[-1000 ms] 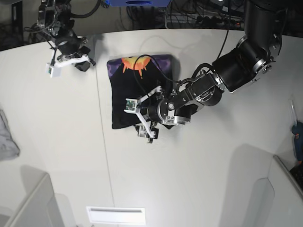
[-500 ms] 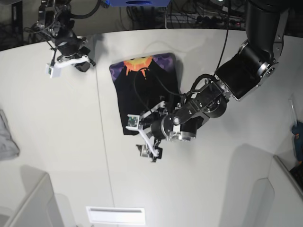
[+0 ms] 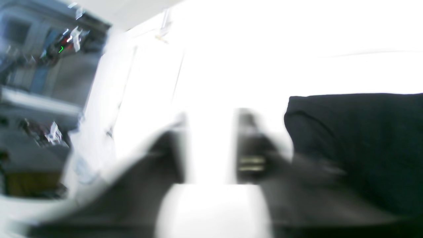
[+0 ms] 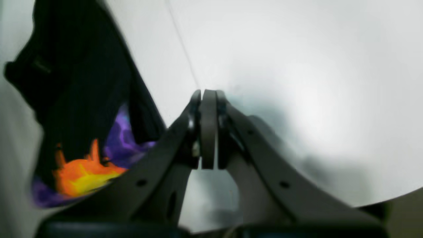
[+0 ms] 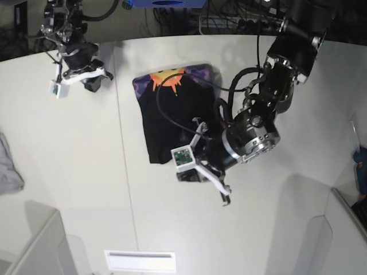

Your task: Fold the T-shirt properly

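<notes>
your left hand hangs just off the near edge of the t-shirt with nothing between its jaws. its wrist view is smeared, so the gap there reads unclearly, but the jaws are still slightly open and closing, and no cloth is caught in them. that fits a hand with no hold on the hem. your right hand is pressed fully closed, pads touching, empty, parked above the bare white desk near the far left corner, well apart from the shirt, likely to keep out of the way.

the t-shirt lies flat on the desk as a compact black rectangle, orange sun and purple print showing along its far edge. judged from that shape, the fold looks nearly or fully done. a small grey cloth sits at the desk's left edge, uninvolved.
</notes>
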Tool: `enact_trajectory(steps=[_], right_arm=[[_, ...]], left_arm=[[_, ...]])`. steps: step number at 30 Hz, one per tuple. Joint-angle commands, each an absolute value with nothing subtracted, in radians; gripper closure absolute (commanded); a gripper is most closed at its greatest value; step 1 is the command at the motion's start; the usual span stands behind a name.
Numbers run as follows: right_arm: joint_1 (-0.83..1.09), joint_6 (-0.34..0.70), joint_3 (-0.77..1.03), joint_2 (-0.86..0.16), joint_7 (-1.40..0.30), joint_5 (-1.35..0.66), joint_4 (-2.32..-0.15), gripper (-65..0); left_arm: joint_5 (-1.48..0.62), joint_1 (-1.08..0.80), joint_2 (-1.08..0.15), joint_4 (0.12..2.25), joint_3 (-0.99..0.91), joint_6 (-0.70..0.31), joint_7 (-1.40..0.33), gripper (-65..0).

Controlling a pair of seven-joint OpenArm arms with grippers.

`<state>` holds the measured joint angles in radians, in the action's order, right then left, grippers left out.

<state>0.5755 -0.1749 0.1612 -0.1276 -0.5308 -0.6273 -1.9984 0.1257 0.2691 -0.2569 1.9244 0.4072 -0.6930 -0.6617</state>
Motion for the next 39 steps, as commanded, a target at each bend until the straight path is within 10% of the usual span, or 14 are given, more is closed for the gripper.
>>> enact_trajectory(steps=[1,22,39], right_arm=[[0.581,-0.166,0.13,-0.14,-0.496,-0.596,-2.017,0.0],[0.946,0.113,0.028,-0.179,0.105,-0.111,-2.014,0.0],[1.184,0.114,0.114,-0.179,-0.127,-0.093,-1.989,0.0]], left_arm=[[0.128,0.257,-0.271,1.942,0.357,-0.687,-0.651,0.0],[-0.091,-0.61,-0.518,1.632,-0.114,-0.682,0.45,0.0],[-0.09,-0.86,-0.51,1.224,-0.105,-0.639,0.782,0.0]])
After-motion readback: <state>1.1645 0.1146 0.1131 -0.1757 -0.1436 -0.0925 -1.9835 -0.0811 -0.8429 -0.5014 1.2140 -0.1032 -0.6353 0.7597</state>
